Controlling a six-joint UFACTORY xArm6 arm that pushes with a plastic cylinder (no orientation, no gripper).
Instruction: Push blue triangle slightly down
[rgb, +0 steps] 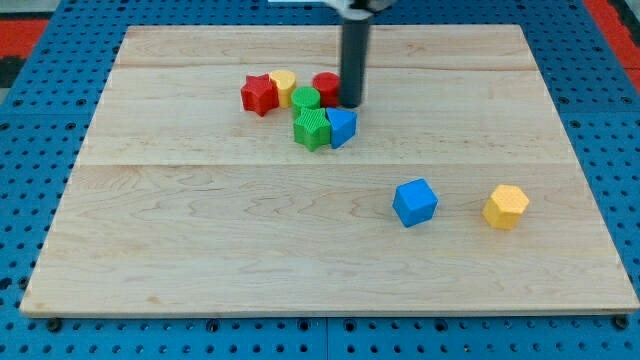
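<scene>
Pale wooden board (200, 250), plastic blocks on it: red star (258, 94), yellow block (283, 85), two ribbed green blocks (311, 128), then the blue triangle (342, 126) touching them. No claw here, my tip (351, 103) sits just above the triangle. Blue cube (415, 202) and yellow hexagon (506, 206) are well apart on the right.

Wooden board (200, 250) on blue pegboard; red star (259, 94), yellow block (284, 86), red block (325, 86), two green blocks (306, 98) (312, 128) clustered; blue cube (415, 202), yellow hexagon (506, 206) apart.

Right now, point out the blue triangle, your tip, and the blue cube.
blue triangle (342, 127), camera view, its top face
my tip (351, 104), camera view, rod's very end
blue cube (415, 202), camera view, its middle
</scene>
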